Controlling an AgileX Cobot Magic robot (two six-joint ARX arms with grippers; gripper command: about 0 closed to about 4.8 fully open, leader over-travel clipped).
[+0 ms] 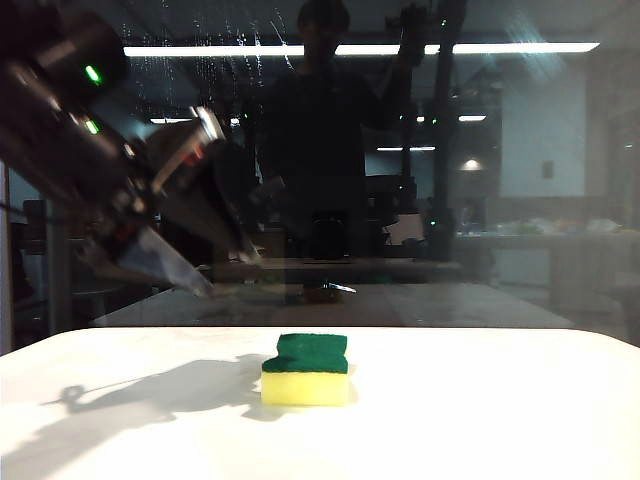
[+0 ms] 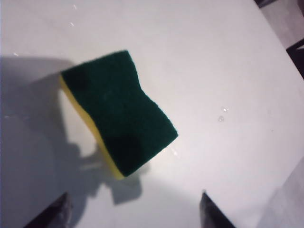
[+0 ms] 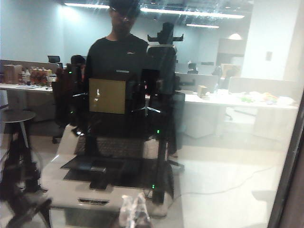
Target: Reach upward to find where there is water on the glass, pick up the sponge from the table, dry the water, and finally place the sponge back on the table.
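The sponge (image 1: 306,368), yellow foam with a dark-green top, lies flat in the middle of the white table (image 1: 480,410). My left gripper (image 1: 230,272) hangs above and to its left, tilted down toward it, open and empty. The left wrist view shows the sponge (image 2: 121,111) ahead of the left gripper (image 2: 135,202), whose two dark fingertips (image 2: 64,209) stand wide apart and clear of it. Water (image 1: 200,60) speckles and streaks the glass (image 1: 520,200) high up on the left. My right gripper (image 3: 134,213) faces the glass (image 3: 228,142), its pale fingertips together with nothing between them.
The glass stands upright along the table's far edge and reflects a person (image 1: 320,150), the robot's arms and strip lights. A dark frame bar (image 3: 289,166) shows in the right wrist view. The left arm's shadow (image 1: 150,395) falls on the table left of the sponge.
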